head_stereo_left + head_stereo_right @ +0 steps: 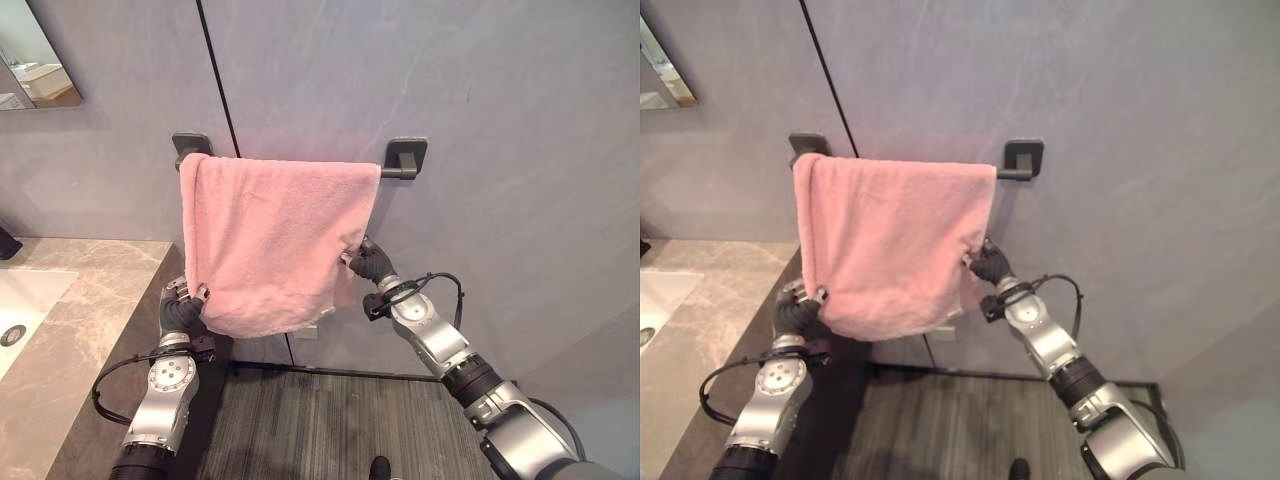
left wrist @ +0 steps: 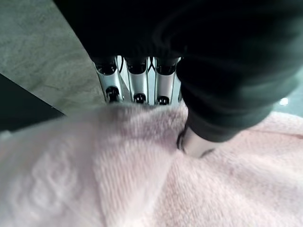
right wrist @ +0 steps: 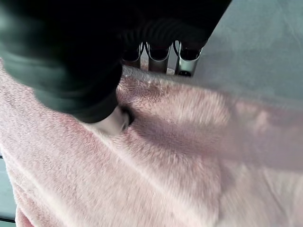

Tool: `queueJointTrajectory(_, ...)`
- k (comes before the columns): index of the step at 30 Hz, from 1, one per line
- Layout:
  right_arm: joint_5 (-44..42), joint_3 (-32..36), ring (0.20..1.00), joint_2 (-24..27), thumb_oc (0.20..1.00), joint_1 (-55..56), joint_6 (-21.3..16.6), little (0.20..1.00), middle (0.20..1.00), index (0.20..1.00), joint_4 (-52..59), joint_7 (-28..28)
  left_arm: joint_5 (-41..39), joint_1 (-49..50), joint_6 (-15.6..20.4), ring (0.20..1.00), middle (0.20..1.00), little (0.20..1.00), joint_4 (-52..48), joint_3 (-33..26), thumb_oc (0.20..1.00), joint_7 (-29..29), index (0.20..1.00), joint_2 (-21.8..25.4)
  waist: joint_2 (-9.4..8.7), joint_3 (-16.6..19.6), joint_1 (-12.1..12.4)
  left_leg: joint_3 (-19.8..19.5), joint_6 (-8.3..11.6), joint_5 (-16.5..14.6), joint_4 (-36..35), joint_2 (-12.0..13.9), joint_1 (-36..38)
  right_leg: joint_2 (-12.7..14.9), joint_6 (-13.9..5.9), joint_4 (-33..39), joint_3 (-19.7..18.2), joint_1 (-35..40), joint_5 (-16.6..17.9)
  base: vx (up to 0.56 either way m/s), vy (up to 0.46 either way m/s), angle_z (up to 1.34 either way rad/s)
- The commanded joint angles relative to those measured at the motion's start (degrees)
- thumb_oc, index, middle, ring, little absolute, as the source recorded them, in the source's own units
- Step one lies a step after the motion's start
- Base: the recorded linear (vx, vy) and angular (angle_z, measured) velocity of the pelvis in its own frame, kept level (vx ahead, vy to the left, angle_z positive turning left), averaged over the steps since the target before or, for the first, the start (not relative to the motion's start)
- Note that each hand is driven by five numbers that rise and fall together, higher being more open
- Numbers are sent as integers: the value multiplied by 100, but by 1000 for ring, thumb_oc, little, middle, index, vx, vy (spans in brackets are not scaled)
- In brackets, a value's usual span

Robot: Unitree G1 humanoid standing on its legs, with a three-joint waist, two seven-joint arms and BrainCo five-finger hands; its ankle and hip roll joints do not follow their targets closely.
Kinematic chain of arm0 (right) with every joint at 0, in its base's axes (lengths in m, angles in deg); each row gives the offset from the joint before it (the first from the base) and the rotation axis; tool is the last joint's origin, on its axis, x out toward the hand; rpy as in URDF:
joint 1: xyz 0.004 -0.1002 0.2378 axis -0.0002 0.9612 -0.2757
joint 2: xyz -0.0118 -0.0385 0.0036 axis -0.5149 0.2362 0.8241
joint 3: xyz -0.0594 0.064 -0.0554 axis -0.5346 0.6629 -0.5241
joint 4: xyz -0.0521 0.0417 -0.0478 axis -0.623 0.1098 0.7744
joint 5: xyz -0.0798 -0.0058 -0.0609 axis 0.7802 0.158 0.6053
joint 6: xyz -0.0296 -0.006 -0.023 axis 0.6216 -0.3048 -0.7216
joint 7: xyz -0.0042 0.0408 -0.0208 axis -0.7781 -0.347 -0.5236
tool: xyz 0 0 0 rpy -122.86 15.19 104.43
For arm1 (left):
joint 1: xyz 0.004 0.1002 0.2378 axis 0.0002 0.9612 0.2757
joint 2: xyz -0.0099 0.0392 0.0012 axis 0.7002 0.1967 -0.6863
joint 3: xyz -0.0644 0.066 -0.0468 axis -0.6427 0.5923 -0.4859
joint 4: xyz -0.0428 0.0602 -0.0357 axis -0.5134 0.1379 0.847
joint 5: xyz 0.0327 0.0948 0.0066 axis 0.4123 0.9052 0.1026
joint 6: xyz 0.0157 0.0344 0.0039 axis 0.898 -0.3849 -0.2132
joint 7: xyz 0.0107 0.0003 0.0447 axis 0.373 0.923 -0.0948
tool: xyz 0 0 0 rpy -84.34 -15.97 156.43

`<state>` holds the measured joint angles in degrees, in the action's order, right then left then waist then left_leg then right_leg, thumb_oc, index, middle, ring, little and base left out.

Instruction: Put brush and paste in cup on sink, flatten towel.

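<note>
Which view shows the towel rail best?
The left eye view: the rail shows both wall brackets beyond the pink towel. The right eye view shows nearly the same. In the wrist views I see towel at the fingers, no rail.

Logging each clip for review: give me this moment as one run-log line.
step: flatten towel | pink towel: draped over wall bar | left hand: pinching lower left edge | right hand: pinching right edge

Two head views facing the wall, sharing the towel point(image 1: 270, 240), wrist views close against it.
</note>
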<state>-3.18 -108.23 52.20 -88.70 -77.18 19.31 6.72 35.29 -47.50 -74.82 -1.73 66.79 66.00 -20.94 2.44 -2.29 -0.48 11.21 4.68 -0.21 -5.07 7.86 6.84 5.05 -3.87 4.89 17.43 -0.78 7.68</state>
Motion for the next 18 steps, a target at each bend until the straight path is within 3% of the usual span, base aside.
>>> queueJointTrajectory(1,167,151,1000,-322,1000,-303,-227,1000,1000,1000,-251,-135,264,-86,123,1000,1000,1000,37,-44,1000,-198,1000,487,-475,112,97,-245,-42,-131,7,-186,20,529,-488,11,-426,373,-275,0,0,0)
queueJointTrajectory(14,310,793,1000,263,1000,1161,-369,1000,1000,1000,-772,69,398,337,113,1000,1000,1000,1243,11,1000,231,1000,334,-450,40,-84,-225,3,-45,7,-142,-74,498,-506,11,-445,250,-233,-14,-2,-1)
queueJointTrajectory(18,372,1031,1000,375,1000,1629,-449,1000,1000,1000,-1411,92,240,367,163,1000,1000,1000,1988,154,1000,487,1000,145,-434,-27,-160,-278,44,69,7,-123,-314,494,-518,11,-451,55,-172,-98,-13,0)
